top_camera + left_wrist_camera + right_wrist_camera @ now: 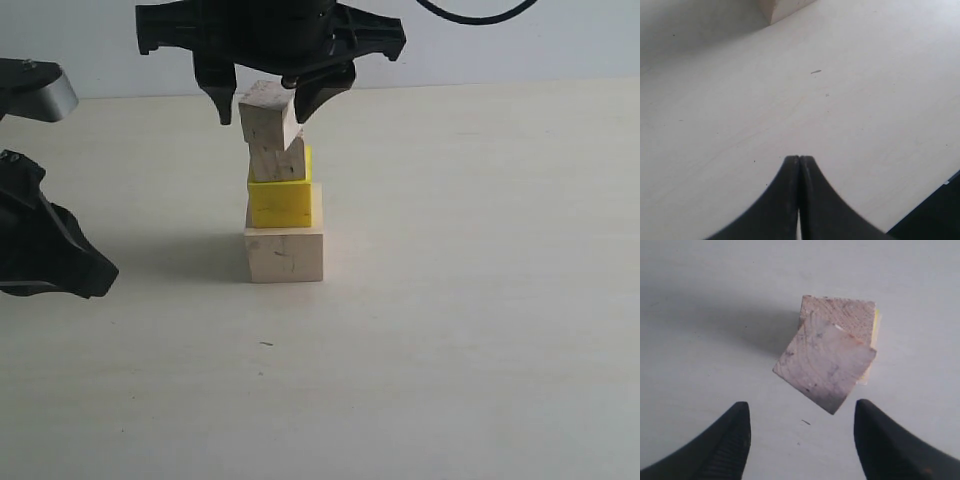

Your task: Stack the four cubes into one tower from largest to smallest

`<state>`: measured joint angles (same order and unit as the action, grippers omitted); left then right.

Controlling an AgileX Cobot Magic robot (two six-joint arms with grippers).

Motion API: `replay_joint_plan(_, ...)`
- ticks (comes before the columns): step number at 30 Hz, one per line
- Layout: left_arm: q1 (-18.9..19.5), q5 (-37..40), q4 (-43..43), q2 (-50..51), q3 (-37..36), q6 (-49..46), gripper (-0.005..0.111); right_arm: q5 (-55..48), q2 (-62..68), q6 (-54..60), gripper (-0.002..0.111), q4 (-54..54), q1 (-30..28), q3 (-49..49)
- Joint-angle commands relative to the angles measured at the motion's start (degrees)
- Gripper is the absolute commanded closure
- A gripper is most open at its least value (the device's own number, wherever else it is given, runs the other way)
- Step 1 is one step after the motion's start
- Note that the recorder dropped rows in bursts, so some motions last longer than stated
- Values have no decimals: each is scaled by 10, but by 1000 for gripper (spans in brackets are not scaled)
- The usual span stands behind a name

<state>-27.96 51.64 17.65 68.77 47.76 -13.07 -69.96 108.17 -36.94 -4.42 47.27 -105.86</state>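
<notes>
The four cubes stand as one tower in the exterior view. The large pale wooden cube (285, 255) is at the bottom and carries the bright yellow cube (280, 202). On that sits a small wooden cube (277, 162), then the top wooden cube (268, 112), which is turned and slightly askew. My right gripper (262, 108) hangs open over the tower, one finger on each side of the top cube. Seen from the right wrist, the turned top cube (827, 365) lies beyond the open gripper (801, 412), and a yellow sliver (876, 325) shows beside it. My left gripper (799, 159) is shut on nothing.
The pale table (480, 330) spreads round the tower. My left arm's gripper (100, 275) hangs in the air at the far left, well clear of the tower. A corner of the large cube (785, 7) shows in the left wrist view.
</notes>
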Motion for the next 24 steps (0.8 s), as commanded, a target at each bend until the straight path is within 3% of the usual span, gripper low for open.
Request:
replay_joint_plan(1, 0, -1, 6, -1, -2, -3, 107, 0, 0, 54, 49, -3, 1, -3)
replay_joint_plan(18, 0, -3, 5, -1, -2, -13, 107, 0, -58, 84, 50, 24, 1, 1)
replay_joint_plan(24, 0, -6, 5, -1, -2, -13, 107, 0, -76, 107, 64, 24, 1, 47)
